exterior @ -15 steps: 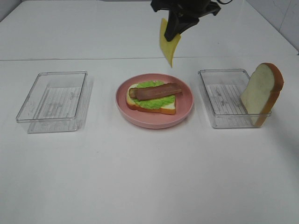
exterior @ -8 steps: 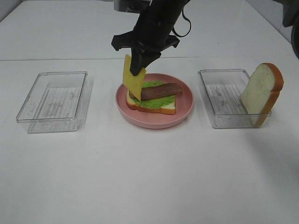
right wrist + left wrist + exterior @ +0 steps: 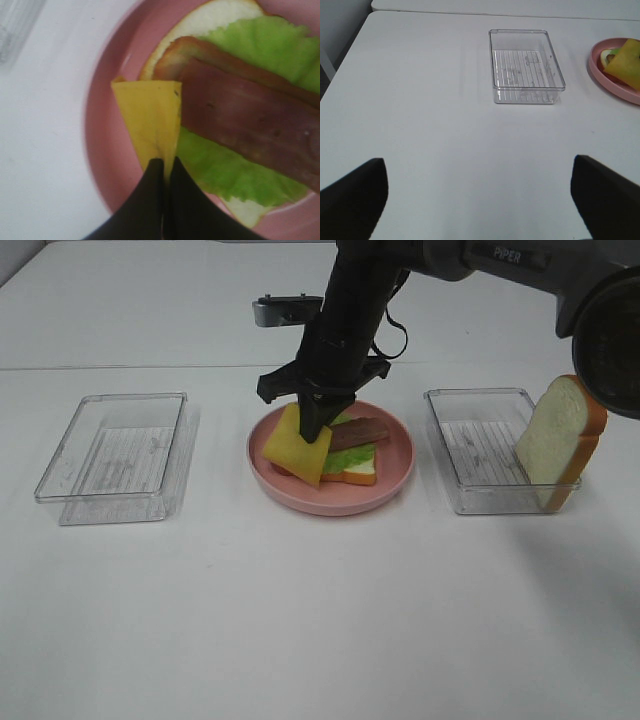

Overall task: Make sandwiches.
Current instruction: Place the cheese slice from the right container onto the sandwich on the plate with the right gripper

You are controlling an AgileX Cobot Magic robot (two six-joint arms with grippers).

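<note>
Cheese (image 3: 298, 444) hangs pinched in the closed right gripper (image 3: 312, 426), its lower edge over the left end of the open sandwich (image 3: 340, 452) on the pink plate (image 3: 385, 490). Bacon (image 3: 357, 432) and lettuce (image 3: 345, 455) top that bread; another slice (image 3: 560, 438) leans in the right tray (image 3: 480, 452), while the left gripper (image 3: 480, 200) stands wide open, empty, well away from the left tray (image 3: 110, 455).

on the counter (image 3: 300, 620) the plate (image 3: 395, 475) sits in the middle, one tray (image 3: 110, 455) to its left and another tray (image 3: 480, 455) to its right. the sandwich (image 3: 350, 455) lies on the plate, the cheese (image 3: 295, 445) leaning over its left end. a bread slice (image 3: 560, 440) stands propped in the right tray.
</note>
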